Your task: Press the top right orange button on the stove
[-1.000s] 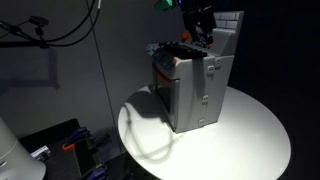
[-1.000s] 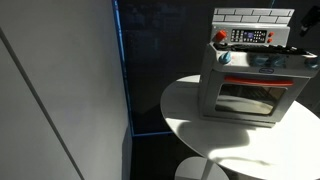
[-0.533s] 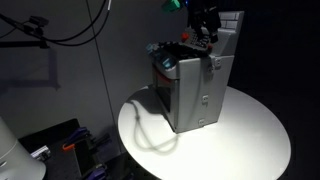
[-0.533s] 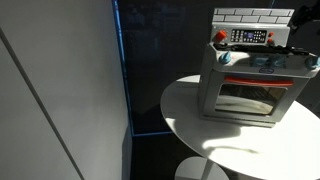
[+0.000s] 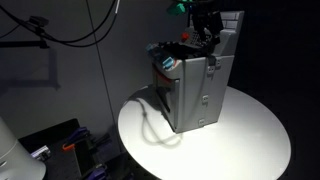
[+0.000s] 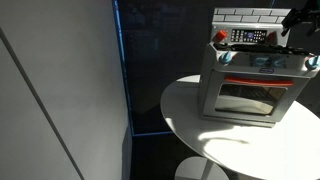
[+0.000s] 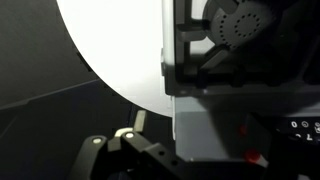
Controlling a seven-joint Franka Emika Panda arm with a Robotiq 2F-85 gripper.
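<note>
One stove [image 6: 250,85]: a toy unit on the round white counter [image 6: 188,112], with a control panel [image 6: 250,37] along its back.
Target button: we judge it sits at the panel's right end, where the pincer [image 6: 300,20] partly masks it. An orange knob [image 6: 221,37] at the left end shows plainly, and a red button still shows at the right end.
Pincer state: it hangs just above the stove's rear and grips nothing that we see. We cannot tell how far it is open.
Step in hand: approach to the button; we can confirm no contact.
Next move: a short, straight descent onto the panel's right end, with one fingertip centred on the button.

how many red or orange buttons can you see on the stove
3 buttons in an exterior view: all on the back panel, at its left and right ends. The gripper may hide more.
</note>
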